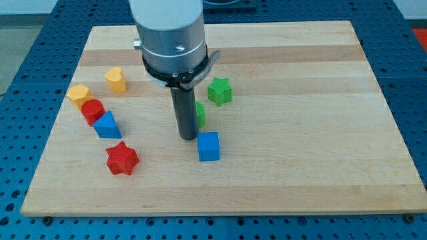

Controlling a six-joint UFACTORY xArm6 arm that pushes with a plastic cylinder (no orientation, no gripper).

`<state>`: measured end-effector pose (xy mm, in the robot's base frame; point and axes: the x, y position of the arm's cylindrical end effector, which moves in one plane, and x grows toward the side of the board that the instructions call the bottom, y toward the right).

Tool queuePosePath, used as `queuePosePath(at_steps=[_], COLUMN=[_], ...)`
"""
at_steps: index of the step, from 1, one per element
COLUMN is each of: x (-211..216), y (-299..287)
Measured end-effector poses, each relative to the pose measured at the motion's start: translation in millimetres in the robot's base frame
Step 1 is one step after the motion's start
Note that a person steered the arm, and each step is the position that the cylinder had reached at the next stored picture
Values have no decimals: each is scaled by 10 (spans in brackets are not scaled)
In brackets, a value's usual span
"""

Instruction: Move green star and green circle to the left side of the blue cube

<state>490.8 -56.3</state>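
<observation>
The blue cube [208, 147] sits near the middle of the wooden board [300, 167]. The green star [219, 91] lies above and a little right of it. The green circle [199, 114] is mostly hidden behind my rod; only its right edge shows. My tip [187, 137] rests on the board just left of the green circle and just above-left of the blue cube, close to both.
At the view's left are a yellow block [116, 79], an orange-yellow block [79, 95], a red cylinder [93, 111], a blue triangular block [107, 125] and a red star [122, 159]. The arm's grey body [169, 30] hides part of the board's top.
</observation>
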Motion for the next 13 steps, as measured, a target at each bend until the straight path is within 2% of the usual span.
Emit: queuePosePath(at_steps=[1,2,3,4,5,6,7,8,9,10,11,12,13], x=[-11,-29,-804,-1100,-520,-85,-185,-394,-311,-24,50,43,450], y=[117,967,1197,699,11,-79,-16,-436,-812,-914,-940,-1454,-1433])
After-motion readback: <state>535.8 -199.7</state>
